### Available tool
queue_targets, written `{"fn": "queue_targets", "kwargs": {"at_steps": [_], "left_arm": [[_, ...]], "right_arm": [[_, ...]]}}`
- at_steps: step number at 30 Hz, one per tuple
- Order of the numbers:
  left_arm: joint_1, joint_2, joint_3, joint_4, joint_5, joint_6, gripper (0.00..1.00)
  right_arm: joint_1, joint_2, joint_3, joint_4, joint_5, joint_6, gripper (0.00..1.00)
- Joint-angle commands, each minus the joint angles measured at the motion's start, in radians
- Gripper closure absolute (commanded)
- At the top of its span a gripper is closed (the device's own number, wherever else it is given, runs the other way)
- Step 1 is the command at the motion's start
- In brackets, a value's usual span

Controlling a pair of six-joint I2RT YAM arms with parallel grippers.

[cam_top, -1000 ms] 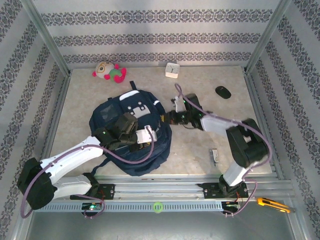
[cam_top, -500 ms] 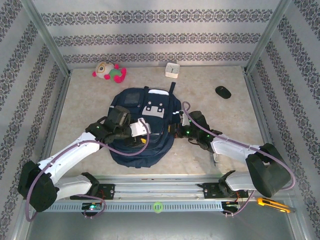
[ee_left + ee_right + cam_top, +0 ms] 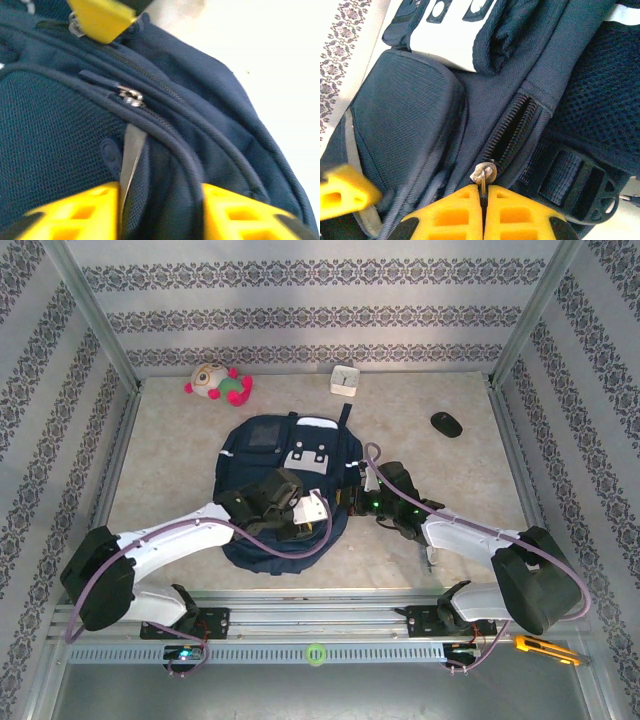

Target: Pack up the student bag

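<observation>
The student bag [image 3: 285, 475], navy with white patches, lies flat mid-table. My right gripper [image 3: 353, 500] is at its right edge; in the right wrist view the gripper [image 3: 484, 189] is shut on the metal zipper pull [image 3: 484, 175] at the end of a partly open zipper [image 3: 512, 127]. My left gripper [image 3: 303, 512] rests on the bag's near right part. In the left wrist view the bag's fabric [image 3: 165, 165] shows in the gap between its yellow fingers [image 3: 75, 212], and the gripper [image 3: 161, 200] is still closing. A second zipper slider [image 3: 131, 96] sits just beyond.
A plush toy [image 3: 217, 383] and a white box [image 3: 345, 379] lie by the back wall, a black mouse [image 3: 446, 423] at the far right. A small grey item [image 3: 428, 550] lies near the right arm. A yellow knife [image 3: 545, 648] lies beyond the front rail.
The bag has turned and shifted toward the middle. The right arm has swung nearer, still gripping the zipper pull. The left gripper let go, moved right across the bag and is closing again.
</observation>
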Motion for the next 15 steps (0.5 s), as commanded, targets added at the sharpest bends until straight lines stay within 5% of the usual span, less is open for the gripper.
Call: {"fn": "queue_targets", "kwargs": {"at_steps": [1, 4, 10, 15], "left_arm": [[0.010, -0.036, 0.002, 0.007, -0.026, 0.071, 0.91], [0.027, -0.082, -0.016, -0.084, 0.058, 0.139, 1.00], [0.075, -0.167, -0.055, -0.204, 0.201, 0.200, 1.00], [0.079, -0.194, -0.084, -0.105, 0.166, 0.117, 1.00]], "right_arm": [[-0.035, -0.018, 0.006, 0.022, -0.028, -0.003, 1.00], [-0.113, 0.004, 0.015, 0.014, -0.064, -0.027, 1.00], [-0.268, 0.109, 0.090, 0.007, -0.163, -0.092, 1.00], [-0.280, 0.116, 0.110, 0.008, -0.226, -0.123, 1.00]]}}
